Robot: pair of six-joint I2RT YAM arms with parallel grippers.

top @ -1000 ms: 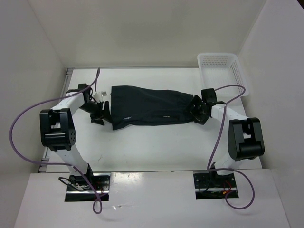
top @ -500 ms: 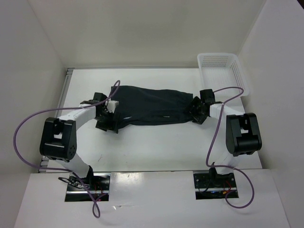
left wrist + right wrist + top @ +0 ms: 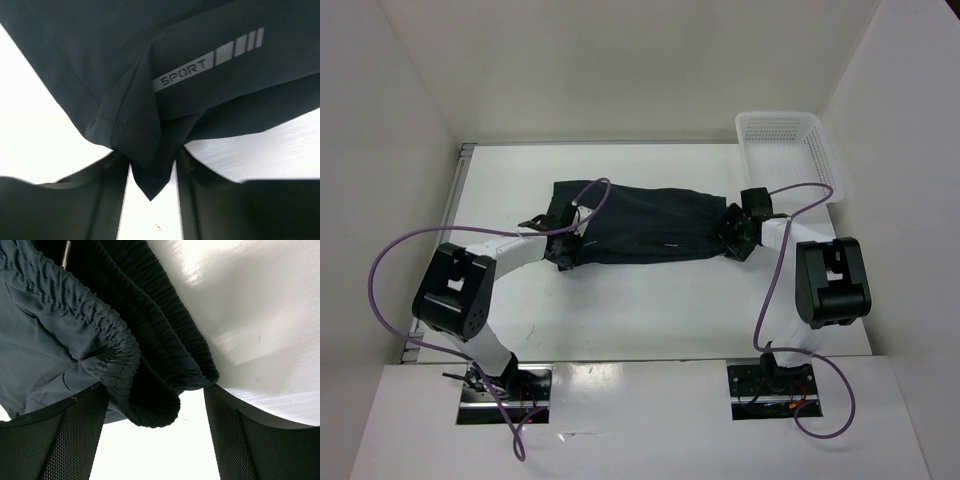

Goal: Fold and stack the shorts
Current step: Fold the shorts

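Observation:
The dark shorts (image 3: 640, 222) lie spread flat across the middle of the white table, waistband to the right. My left gripper (image 3: 564, 251) is at their near-left hem corner. In the left wrist view the gripper (image 3: 150, 160) has its fingers (image 3: 107, 200) drawn close on that corner of the shorts (image 3: 125, 100), below a grey SPORT mark (image 3: 182, 80), and the fabric bunches between them. My right gripper (image 3: 733, 240) is at the waistband end. In the right wrist view the gripper (image 3: 157, 405) is open, with the gathered waistband (image 3: 150, 400) hanging between its wide-apart fingers (image 3: 75, 440).
A white mesh basket (image 3: 788, 120) stands at the far right corner of the table, just behind the right arm. White walls close in the table on the left, back and right. Purple cables loop from both arms.
My left gripper has moved right from beside the shorts onto their near-left corner. The right gripper has edged slightly in towards the waistband. The shorts have barely shifted.

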